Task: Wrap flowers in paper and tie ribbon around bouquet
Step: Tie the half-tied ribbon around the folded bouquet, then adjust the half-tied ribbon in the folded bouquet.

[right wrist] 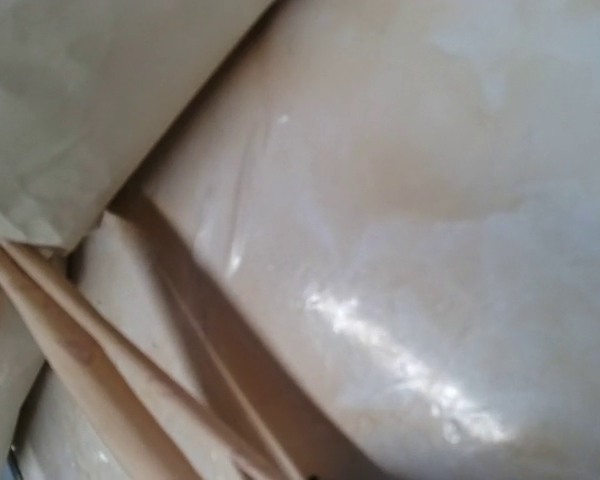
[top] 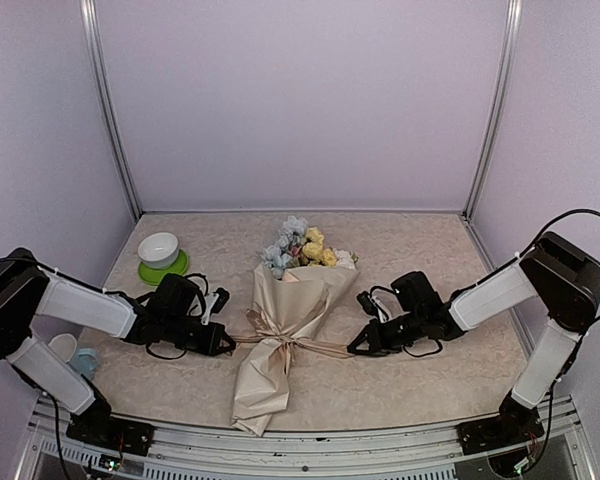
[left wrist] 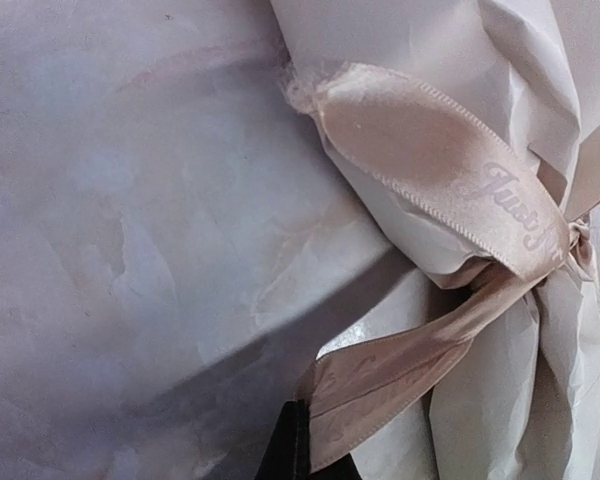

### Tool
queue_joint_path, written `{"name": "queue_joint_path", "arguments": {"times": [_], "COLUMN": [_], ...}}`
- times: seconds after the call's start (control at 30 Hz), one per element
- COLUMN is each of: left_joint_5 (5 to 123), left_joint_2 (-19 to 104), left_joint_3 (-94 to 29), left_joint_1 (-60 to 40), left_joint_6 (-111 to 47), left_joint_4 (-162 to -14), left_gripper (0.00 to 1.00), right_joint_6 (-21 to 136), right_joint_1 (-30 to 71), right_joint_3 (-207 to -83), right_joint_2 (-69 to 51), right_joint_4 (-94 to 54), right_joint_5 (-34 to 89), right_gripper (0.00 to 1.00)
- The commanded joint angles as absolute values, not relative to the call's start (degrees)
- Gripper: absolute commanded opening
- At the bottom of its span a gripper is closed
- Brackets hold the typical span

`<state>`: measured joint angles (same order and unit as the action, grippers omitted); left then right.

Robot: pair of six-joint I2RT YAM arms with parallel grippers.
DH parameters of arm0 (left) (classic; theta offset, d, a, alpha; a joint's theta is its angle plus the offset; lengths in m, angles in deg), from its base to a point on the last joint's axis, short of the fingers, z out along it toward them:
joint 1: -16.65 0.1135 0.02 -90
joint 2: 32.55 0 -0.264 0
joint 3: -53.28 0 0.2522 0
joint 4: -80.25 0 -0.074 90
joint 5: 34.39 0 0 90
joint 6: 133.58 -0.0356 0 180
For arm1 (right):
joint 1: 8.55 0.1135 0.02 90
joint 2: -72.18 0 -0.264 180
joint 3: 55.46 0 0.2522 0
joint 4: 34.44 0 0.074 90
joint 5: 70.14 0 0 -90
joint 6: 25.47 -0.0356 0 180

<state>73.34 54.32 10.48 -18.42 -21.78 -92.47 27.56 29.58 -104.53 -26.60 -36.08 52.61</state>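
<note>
Tabletop [top: 420, 245] roomy beside bouquet [top: 292, 300]; left end effector [top: 227, 347], right end effector [top: 353, 350] tight on ribbon [top: 280, 342]

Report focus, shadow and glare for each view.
Top external: even light, sharp, faint shadows beside the bouquet. Left wrist: ribbon crisp, dark shadow band across the tabletop. Right wrist: blurred throughout, bright glare streak on the tabletop.
</note>
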Motion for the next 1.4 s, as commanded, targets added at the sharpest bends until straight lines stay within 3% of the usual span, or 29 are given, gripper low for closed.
{"name": "queue_joint_path", "arguments": {"times": [0.0,0.07,0.13,0.23,0.37,0.47,0.53,0.6,0.77,0.97,1.27,1.37], "left_joint_5": [71.6,70.9,68.7,62.9,49.1,45.3,46.6,49.3,41.7,34.2,25.2,23.8], "left_joint_2": [53.7,53.8,52.9,47.0,37.5,36.3,40.1,46.3,63.6,72.7,77.9,78.7], "left_joint_3": [11.4,10.1,9.2,7.6,4.2,-0.2,-5.3,-10.7,-23.8,-32.0,-33.2,-33.1], "left_joint_1": [-18.2,-19.8,-20.8,-21.6,-25.7,-32.1,-35.9,-40.4,-54.1,-56.2,-58.7,-58.7], "left_joint_6": [-22.1,-23.8,-24.3,-25.1,-28.4,-31.6,-30.3,-29.2,-36.4,-38.5,-35.9,-36.3], "left_joint_4": [-90.1,-89.6,-88.9,-87.2,-83.7,-80.6,-76.9,-73.5,-63.6,-56.7,-53.3,-52.9], "left_gripper": [0.0,0.05,0.31,0.49,0.58,0.56,0.44,0.4,0.45,0.57,0.56,0.47], "right_joint_6": [29.2,31.2,31.9,31.6,31.0,30.6,30.5,30.5,30.0,29.8,29.5,29.6], "right_joint_1": [30.2,32.0,32.8,32.8,32.8,32.9,32.8,32.9,32.9,33.0,33.0,33.0], "right_joint_3": [-105.1,-109.0,-111.2,-112.7,-113.5,-113.4,-113.5,-113.7,-113.4,-112.7,-112.7,-112.8], "right_joint_2": [-25.9,-25.5,-25.0,-24.2,-24.4,-24.5,-24.7,-25.0,-25.7,-25.5,-26.3,-26.0], "right_joint_4": [-32.3,-30.6,-30.1,-29.1,-28.6,-29.2,-29.0,-28.8,-30.2,-31.7,-33.4,-33.3], "right_joint_5": [52.4,53.2,53.9,53.1,52.4,52.2,51.6,51.2,51.7,52.4,54.2,54.2], "right_gripper": [0.0,0.0,0.0,0.0,0.0,0.0,0.0,0.0,0.0,0.0,0.0,0.0]}}
